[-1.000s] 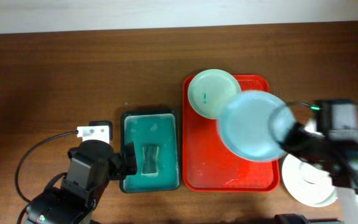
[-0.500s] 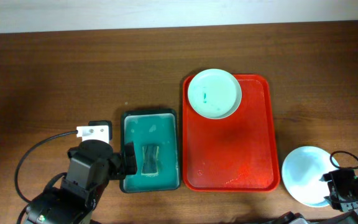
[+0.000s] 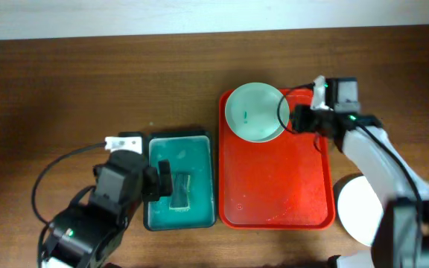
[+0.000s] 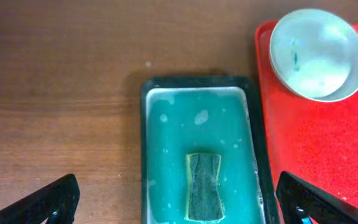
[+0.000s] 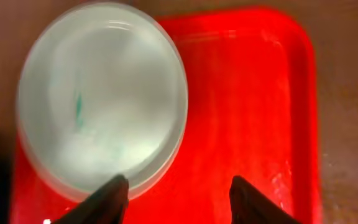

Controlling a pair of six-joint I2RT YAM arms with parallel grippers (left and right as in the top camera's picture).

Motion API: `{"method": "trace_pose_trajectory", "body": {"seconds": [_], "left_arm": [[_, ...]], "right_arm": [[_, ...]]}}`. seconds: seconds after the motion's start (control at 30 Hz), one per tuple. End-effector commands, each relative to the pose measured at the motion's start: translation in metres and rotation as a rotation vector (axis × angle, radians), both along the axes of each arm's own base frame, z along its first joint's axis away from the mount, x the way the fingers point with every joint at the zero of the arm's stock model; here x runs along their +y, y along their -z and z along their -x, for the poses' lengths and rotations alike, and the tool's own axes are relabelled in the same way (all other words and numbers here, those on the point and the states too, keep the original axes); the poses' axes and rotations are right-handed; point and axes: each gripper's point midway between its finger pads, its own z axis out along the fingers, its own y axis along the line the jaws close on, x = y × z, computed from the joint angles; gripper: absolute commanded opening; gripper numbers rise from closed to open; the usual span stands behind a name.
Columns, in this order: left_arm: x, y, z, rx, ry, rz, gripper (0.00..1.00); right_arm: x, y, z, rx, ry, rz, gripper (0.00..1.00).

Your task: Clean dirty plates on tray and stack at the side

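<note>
From overhead: only one plate (image 3: 252,112) on the red tray (image 3: 274,179), in its far left corner, a small teal smear in the middle. Just right of the tray's near right corner, on the tabletop (image 3: 88,82), a white stack (image 3: 352,210) of plates, partly hidden by the right arm; number not tellable. At the tray plate's right edge, the right tool (image 3: 289,117). Over the green tray (image 3: 181,141) and its sponge (image 3: 181,190), the left tool (image 3: 162,182).

From the left wrist: left tool (image 4: 178,193) spread wide, grasping nothing; sponge (image 4: 202,185) below in teal water.

From the right wrist: right tool (image 5: 178,190) released, one finger (image 5: 110,196) over the near rim of the plate (image 5: 101,87), the other over bare tray (image 5: 247,93); not yet clamped.

Judged from this: mostly done. To do yet: grip this last smeared plate, wipe it, add it to the stack.
</note>
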Motion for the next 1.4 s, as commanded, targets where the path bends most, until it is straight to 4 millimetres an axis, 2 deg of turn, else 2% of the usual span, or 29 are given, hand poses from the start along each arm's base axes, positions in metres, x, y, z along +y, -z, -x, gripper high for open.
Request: {"method": "trace_pose_trajectory", "body": {"seconds": [0.0,0.07,0.1,0.13,0.17,0.2,0.3,0.37,0.43,0.47,0.53,0.6,0.67,0.7,0.77,0.8,0.87,0.9,0.93,1.0,1.03,1.07,1.1,1.13,1.17,1.2,1.23,1.3,1.37], "left_arm": [[-0.009,0.012,-0.005,0.061,0.024,-0.001,0.99],[-0.012,0.023,-0.009,0.102,0.025,-0.019,0.99],[-0.014,0.026,-0.009,0.114,0.030,-0.018,1.00],[-0.017,0.027,-0.010,0.121,0.041,-0.006,1.00],[-0.019,0.026,-0.011,0.118,0.046,0.003,1.00],[-0.020,0.026,-0.011,0.115,0.047,0.005,1.00],[-0.020,0.026,-0.011,0.118,0.049,0.006,1.00],[-0.021,0.026,-0.010,0.119,0.052,0.009,1.00],[-0.021,0.028,-0.011,0.125,0.051,0.006,1.00],[-0.021,0.031,-0.012,0.137,0.051,-0.001,1.00],[-0.026,0.055,-0.013,0.233,0.060,-0.027,1.00],[-0.037,0.075,-0.011,0.324,0.091,-0.013,1.00],[-0.039,0.101,-0.012,0.419,0.086,-0.052,1.00],[-0.041,0.116,-0.008,0.482,0.093,-0.064,1.00],[-0.044,0.159,-0.008,0.607,0.091,-0.102,0.99],[-0.049,0.177,-0.012,0.644,0.094,-0.105,0.92],[-0.054,0.212,-0.006,0.746,0.099,-0.116,0.58],[-0.058,0.231,-0.005,0.793,0.104,-0.106,0.25],[-0.058,0.237,-0.004,0.806,0.103,-0.109,0.00],[-0.061,0.226,-0.008,0.795,0.107,-0.099,0.00],[-0.065,0.205,-0.015,0.775,0.109,-0.090,0.32],[-0.065,0.193,-0.016,0.768,0.110,-0.088,0.53],[-0.064,0.182,-0.014,0.769,0.110,-0.088,0.72],[-0.062,0.177,-0.009,0.776,0.110,-0.090,0.78],[-0.061,0.175,0.002,0.821,0.113,-0.085,0.79],[-0.065,0.179,0.014,0.870,0.126,-0.050,0.68],[-0.069,0.187,0.029,0.924,0.136,-0.003,0.48],[-0.062,0.206,0.047,0.974,0.042,0.016,0.27],[-0.063,0.218,0.047,0.949,0.049,0.031,0.27]], "right_arm": [[-0.003,0.042,-0.027,-0.008,0.019,0.024,0.54],[0.003,0.067,-0.034,0.006,0.011,-0.005,0.53],[0.005,0.081,-0.031,0.035,0.005,-0.014,0.47],[0.007,0.089,-0.027,0.061,-0.003,-0.026,0.15],[0.012,0.085,-0.026,0.060,-0.019,-0.057,0.04],[0.016,0.070,-0.024,0.055,-0.035,-0.113,0.04],[-0.006,0.020,0.000,0.091,0.093,-0.173,0.04],[-0.016,-0.027,0.049,0.137,0.135,-0.156,0.04],[-0.018,-0.036,0.100,0.263,0.198,-0.127,0.04],[-0.017,-0.029,0.127,0.349,0.236,-0.103,0.04],[-0.001,0.026,0.186,0.562,0.400,-0.138,0.04],[0.025,0.059,0.183,0.525,0.416,-0.282,0.04],[0.025,0.061,0.178,0.483,0.409,-0.287,0.11],[0.019,0.053,0.175,0.448,0.397,-0.246,0.25],[0.001,0.004,0.168,0.308,0.285,-0.103,0.28],[0.000,-0.020,0.166,0.239,0.201,-0.061,0.29],[-0.001,-0.054,0.173,0.169,0.115,-0.024,0.30],[-0.001,-0.060,0.182,0.166,0.115,-0.025,0.31],[-0.002,-0.059,0.187,0.182,0.116,-0.023,0.31],[-0.002,-0.055,0.189,0.205,0.116,-0.020,0.31],[-0.002,-0.055,0.189,0.208,0.117,-0.019,0.31],[-0.002,-0.055,0.189,0.208,0.117,-0.019,0.31],[-0.002,-0.055,0.189,0.208,0.117,-0.019,0.32],[-0.002,-0.054,0.190,0.211,0.117,-0.019,0.33],[-0.002,-0.054,0.190,0.211,0.117,-0.018,0.34],[-0.003,-0.054,0.189,0.210,0.119,-0.015,0.36],[-0.005,-0.054,0.189,0.206,0.126,-0.005,0.40],[-0.012,-0.051,0.185,0.210,0.149,0.033,0.46],[-0.014,-0.041,0.178,0.237,0.157,0.050,0.48]]}}
